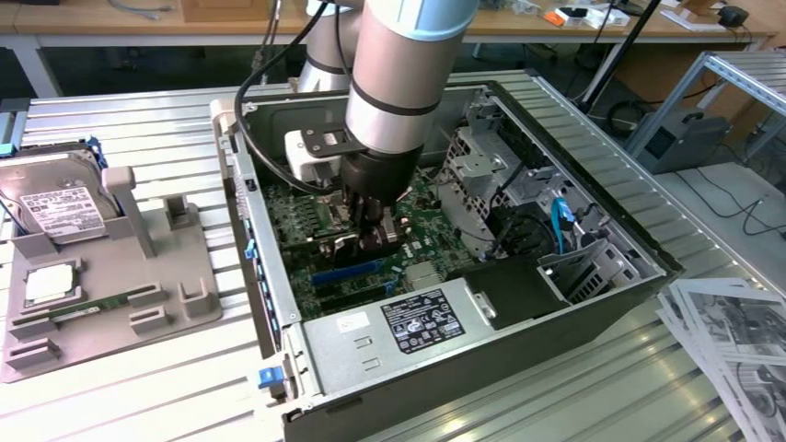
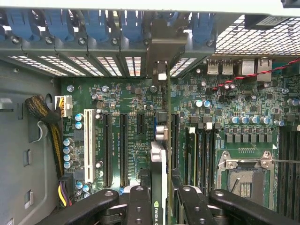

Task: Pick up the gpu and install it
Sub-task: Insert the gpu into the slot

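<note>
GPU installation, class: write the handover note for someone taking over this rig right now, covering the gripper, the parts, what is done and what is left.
Gripper: shut on the gpu, one finger on each face.
Gpu: edge-on over the motherboard inside the open computer case, with its bracket at the rear slot openings.
Done: the card is picked up and inside the case.
Left: seating in the slot cannot be confirmed, and the card is not yet released.

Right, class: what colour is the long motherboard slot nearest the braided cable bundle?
White: the long plastic slot stands out best in the wrist view.
</note>
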Controlling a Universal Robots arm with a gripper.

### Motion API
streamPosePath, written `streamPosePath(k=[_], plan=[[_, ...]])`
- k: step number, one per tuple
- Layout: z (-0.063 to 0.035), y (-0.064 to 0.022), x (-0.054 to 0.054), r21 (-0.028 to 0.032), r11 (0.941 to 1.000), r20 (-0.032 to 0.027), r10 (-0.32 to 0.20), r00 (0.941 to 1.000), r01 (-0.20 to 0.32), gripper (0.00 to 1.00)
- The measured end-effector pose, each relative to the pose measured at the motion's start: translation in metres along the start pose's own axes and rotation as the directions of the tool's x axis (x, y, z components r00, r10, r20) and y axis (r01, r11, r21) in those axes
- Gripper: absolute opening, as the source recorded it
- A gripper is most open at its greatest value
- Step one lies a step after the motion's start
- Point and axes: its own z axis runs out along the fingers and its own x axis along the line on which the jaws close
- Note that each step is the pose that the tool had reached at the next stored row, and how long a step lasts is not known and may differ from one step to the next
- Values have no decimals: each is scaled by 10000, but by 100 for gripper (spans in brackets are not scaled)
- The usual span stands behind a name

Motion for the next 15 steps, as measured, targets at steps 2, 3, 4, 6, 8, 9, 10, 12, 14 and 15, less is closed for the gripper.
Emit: streamPosePath(k=[2,3,4,6,8,9,10,12,14,15], plan=[[1,-1,0,-139,9999,2,4,10000,-4,27],[2,-3,0,-198,9998,5,4,10000,-4,27],[1,-1,0,-308,9995,3,10,10000,-9,27],[-1,0,0,-354,9994,1,15,10000,-15,27],[0,0,0,-354,9994,1,14,10000,-14,27],[0,0,0,-354,9994,2,14,10000,-14,27],[0,0,0,-354,9994,2,14,10000,-14,27],[0,0,0,-354,9994,2,14,10000,-14,27],[0,0,0,-353,9994,2,14,10000,-14,27],[0,0,0,-354,9994,2,14,10000,-14,27]])
